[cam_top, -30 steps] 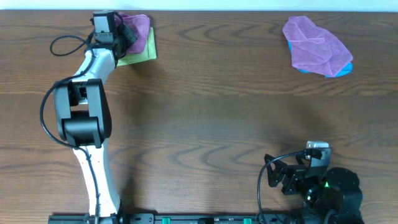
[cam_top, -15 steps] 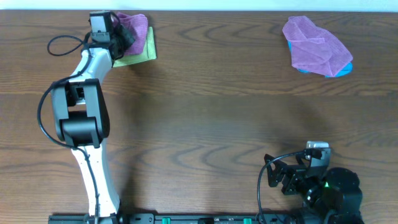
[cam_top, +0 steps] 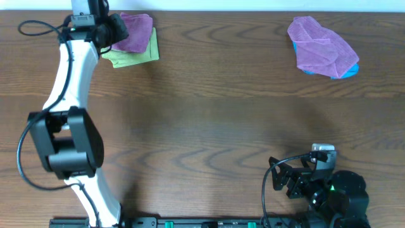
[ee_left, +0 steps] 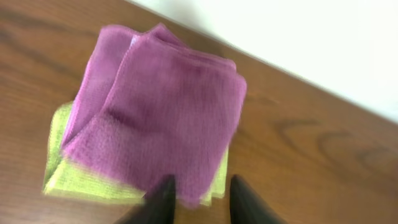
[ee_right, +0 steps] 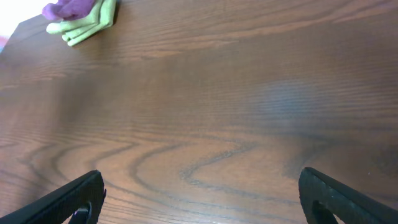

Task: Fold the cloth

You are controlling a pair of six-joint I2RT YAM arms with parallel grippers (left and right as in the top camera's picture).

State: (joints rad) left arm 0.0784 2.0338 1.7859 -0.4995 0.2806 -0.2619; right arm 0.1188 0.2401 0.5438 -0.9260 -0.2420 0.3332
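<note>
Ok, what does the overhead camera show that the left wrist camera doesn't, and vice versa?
Only overhead: the crumpled purple cloth on a blue cloth far right, and the right arm. Only left wrist: that the left fingers stand apart, at the near edge of the folded purple cloth. Both: that cloth lying on the light-green cloth.

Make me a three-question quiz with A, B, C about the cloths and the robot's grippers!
1. Where on the table is the folded purple cloth? A near edge; B far left corner; C middle.
2. What colour is the cloth under it? A green; B red; C white.
3. The right gripper is: A open; B holding a cloth; C shut.
Answers: B, the overhead view shows it in the far left corner. A, the green cloth peeks out beneath. A, its jaws stand wide apart, empty.
</note>
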